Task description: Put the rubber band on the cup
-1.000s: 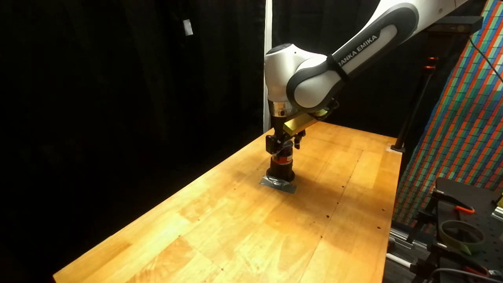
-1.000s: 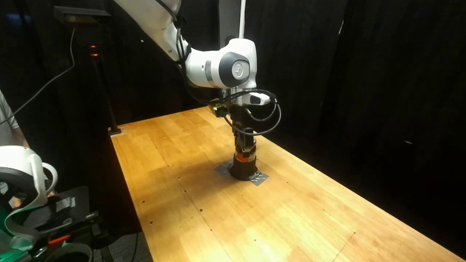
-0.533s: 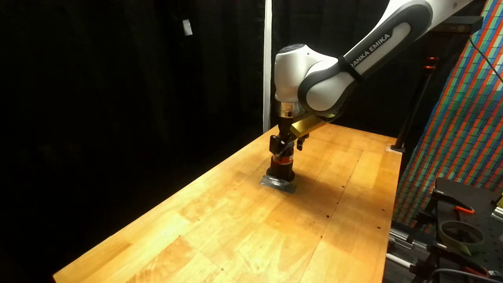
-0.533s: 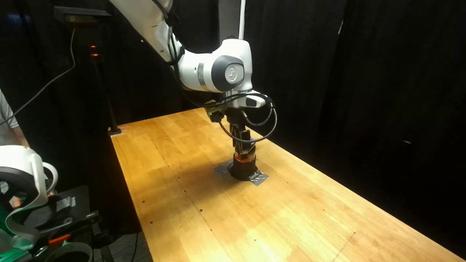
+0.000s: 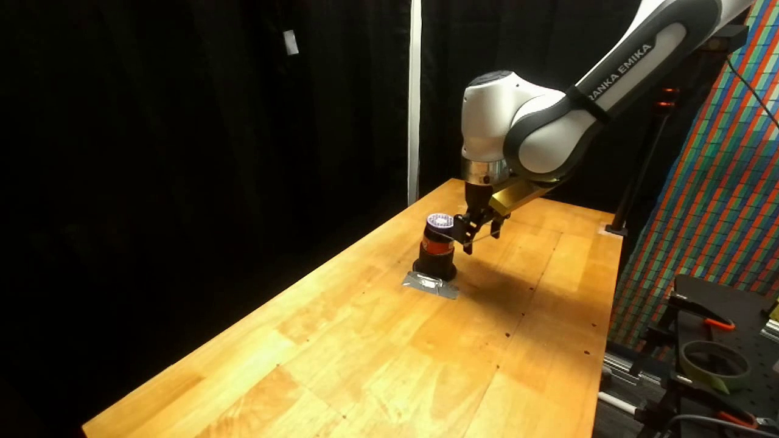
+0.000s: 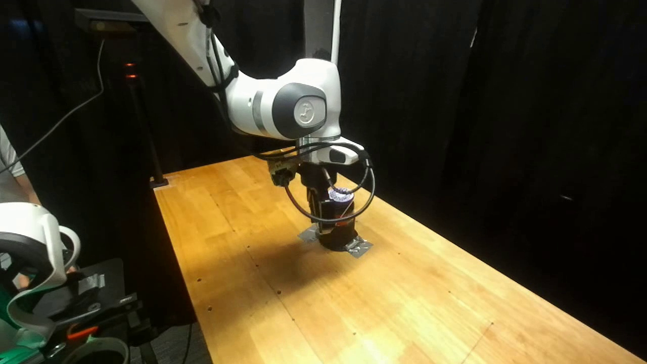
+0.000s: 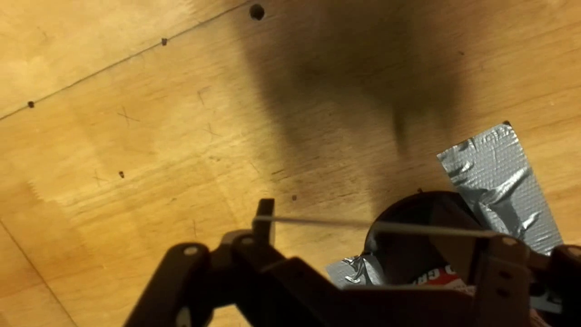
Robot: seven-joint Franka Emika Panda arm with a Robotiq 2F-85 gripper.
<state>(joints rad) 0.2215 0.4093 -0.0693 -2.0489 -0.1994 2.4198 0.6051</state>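
The cup (image 5: pixel 437 247), a dark cylinder with an orange-red band and a pale patterned top, stands upright on the table in both exterior views (image 6: pixel 337 237). Its dark lower part shows in the wrist view (image 7: pixel 408 240), partly behind a finger. My gripper (image 5: pixel 482 239) is open beside the cup, its fingers wide apart, with the near finger close to the cup's upper side. The thin pale rubber band (image 7: pixel 317 222) is stretched between the fingers in the wrist view. A thin line also crosses the cup's upper side; I cannot tell whether the band passes round the cup.
Grey tape (image 5: pixel 429 285) lies at the cup's foot on the wooden table (image 5: pixel 365 365); a second piece (image 6: pixel 309 233) is on its far side. A black post (image 5: pixel 642 164) stands at the table's far corner. A black cart with a tape roll (image 5: pixel 715 365) is beside the table.
My gripper has moved off from over the cup to its side, rightward in an exterior view and towards the camera in another. The cup's top is now uncovered; the cup has not moved.
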